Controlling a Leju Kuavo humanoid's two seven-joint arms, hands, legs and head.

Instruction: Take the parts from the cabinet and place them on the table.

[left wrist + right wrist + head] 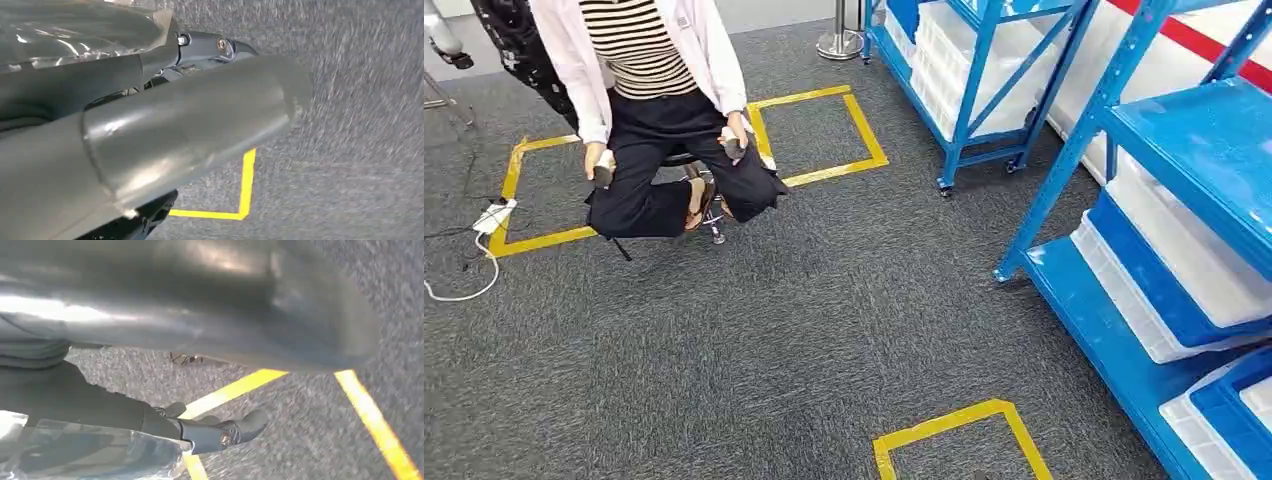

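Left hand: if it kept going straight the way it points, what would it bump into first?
Probably just the grey carpet. The left hand hangs pointing at the floor, with a yellow tape line nearby. Depth is hard to judge.

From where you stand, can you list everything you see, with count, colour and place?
Racks: two, blue, right side, one behind the other.
Bins: several, white with blue lids, on the rack shelves.
Tape squares: three, yellow, on the grey carpet.
Person: one, white jacket, striped top, seated on a stool, a dark controller in each hand.
Power strip: one, white, far left floor.
Left hand: grey, hanging over the carpet.
Right hand: grey with dark fingers, hanging over tape.
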